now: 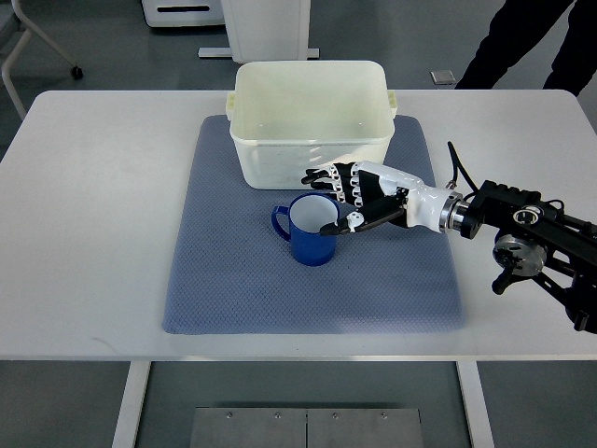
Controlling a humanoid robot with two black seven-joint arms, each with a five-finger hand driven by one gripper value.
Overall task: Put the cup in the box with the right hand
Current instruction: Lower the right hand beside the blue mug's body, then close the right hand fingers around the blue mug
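A blue cup (306, 233) with a white inside stands upright on the blue mat (224, 280), its handle pointing left. Just behind it is an empty cream plastic box (310, 126). My right hand (338, 201) reaches in from the right and hovers at the cup's right rim. Its fingers (328, 177) are spread above and behind the cup, and the thumb (347, 225) lies at the cup's right edge. The hand is open and does not grip the cup. The left arm is out of sight.
The mat lies on a white table (84, 205). A person's dark legs (522, 42) stand beyond the far right edge of the table. A white cabinet base (266, 28) and a chair leg (37, 47) are on the floor behind.
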